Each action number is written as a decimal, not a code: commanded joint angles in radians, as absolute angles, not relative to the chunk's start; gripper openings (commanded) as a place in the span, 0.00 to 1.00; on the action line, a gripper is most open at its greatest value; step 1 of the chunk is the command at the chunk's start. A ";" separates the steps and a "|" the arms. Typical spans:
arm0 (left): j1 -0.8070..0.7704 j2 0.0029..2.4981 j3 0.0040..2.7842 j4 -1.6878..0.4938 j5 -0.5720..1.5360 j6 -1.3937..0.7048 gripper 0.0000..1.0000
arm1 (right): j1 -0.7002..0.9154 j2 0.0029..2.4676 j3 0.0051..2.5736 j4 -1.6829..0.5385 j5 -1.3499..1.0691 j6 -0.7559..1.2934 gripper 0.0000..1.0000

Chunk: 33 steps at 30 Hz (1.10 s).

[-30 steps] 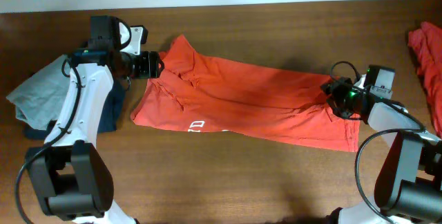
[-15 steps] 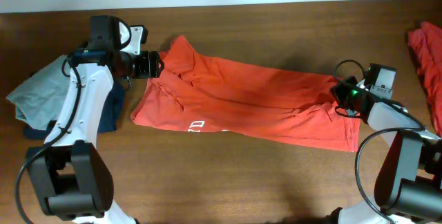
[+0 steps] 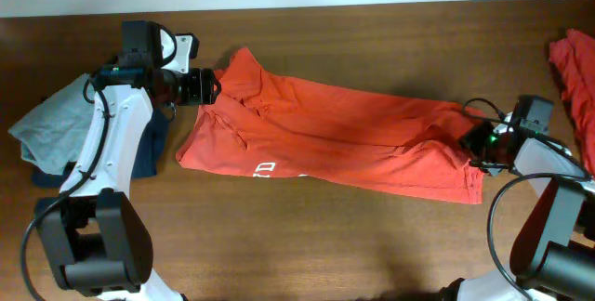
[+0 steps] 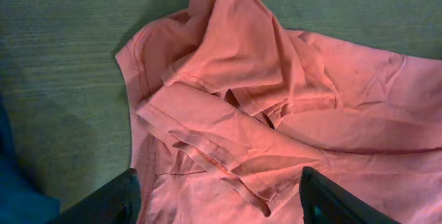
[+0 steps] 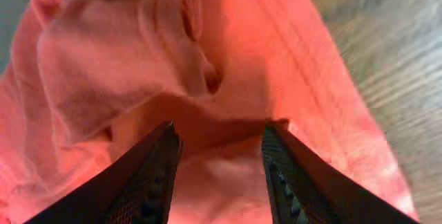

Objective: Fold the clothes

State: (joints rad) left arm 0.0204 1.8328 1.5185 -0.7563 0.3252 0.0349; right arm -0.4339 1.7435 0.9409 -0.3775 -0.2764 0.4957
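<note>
Finding: the orange-red shirt point(image 3: 325, 143) lies lengthwise across the table point(image 3: 307, 245), its collar end bunched and creased by the left gripper point(image 3: 206, 87), its hem end under the right gripper point(image 3: 476, 143). Both sets of jaws stand apart with nothing clamped — fabric is merely beneath them. Recommendation: flatten the collar folds first, then pinch the outer edges at matching ends before lifting.

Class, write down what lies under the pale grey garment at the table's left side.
A navy garment shows beneath the pale grey garment; its covered part cannot be seen.
</note>
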 commanded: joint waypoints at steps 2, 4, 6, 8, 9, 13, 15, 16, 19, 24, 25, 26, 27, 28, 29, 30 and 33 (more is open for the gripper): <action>0.020 1.836 1.532 -0.742 0.336 0.054 0.73 | -0.430 1.750 0.962 -0.349 -0.263 0.476 0.43; 0.020 1.836 1.532 -0.740 0.336 0.055 0.73 | -0.430 1.768 0.962 -0.335 -0.265 0.476 0.43; 0.020 1.836 1.532 -0.740 0.336 0.055 0.73 | -0.430 1.784 0.962 -0.321 -0.265 0.479 0.42; 0.020 1.836 1.532 -0.740 0.334 0.055 0.73 | -0.430 1.797 0.962 -0.309 -0.277 0.479 0.42; 0.019 1.836 1.532 -0.740 0.332 0.055 0.73 | -0.430 1.797 0.962 -0.309 -0.280 0.479 0.41; 0.020 1.837 1.532 -0.737 0.333 0.055 0.73 | -0.430 1.797 0.962 -0.309 -0.280 0.478 0.33; 0.020 1.836 1.532 -0.737 0.333 0.055 0.73 | -0.430 1.797 0.962 -0.307 -0.280 0.474 0.32; 0.020 1.836 1.532 -0.737 0.333 0.055 0.73 | -0.430 1.797 0.962 -0.306 -0.280 0.474 0.32; 0.020 1.836 1.532 -0.737 0.332 0.055 0.73 | -0.430 1.797 0.962 -0.293 -0.295 0.459 0.28; 0.020 1.836 1.532 -0.737 0.332 0.055 0.73 | -0.430 1.797 0.962 -0.271 -0.302 0.459 0.24; 0.020 1.837 1.532 -0.737 0.332 0.055 0.73 | -0.430 1.797 0.962 -0.268 -0.302 0.459 0.23; 0.019 1.836 1.532 -0.737 0.333 0.055 0.73 | -0.430 1.797 0.962 -0.264 -0.302 0.459 0.20; 0.020 1.836 1.532 -0.737 0.333 0.055 0.73 | -0.430 1.797 0.962 -0.263 -0.302 0.459 0.19; 0.020 1.836 1.532 -0.737 0.333 0.055 0.73 | -0.430 1.797 0.962 -0.261 -0.302 0.459 0.18; 0.020 1.836 1.532 -0.737 0.333 0.055 0.73 | -0.430 1.797 0.962 -0.261 -0.302 0.453 0.16; 0.020 1.836 1.532 -0.737 0.332 0.055 0.73 | -0.430 1.797 0.962 -0.261 -0.302 0.448 0.14; 0.019 1.837 1.532 -0.737 0.332 0.055 0.73 | -0.430 1.797 0.962 -0.260 -0.302 0.448 0.06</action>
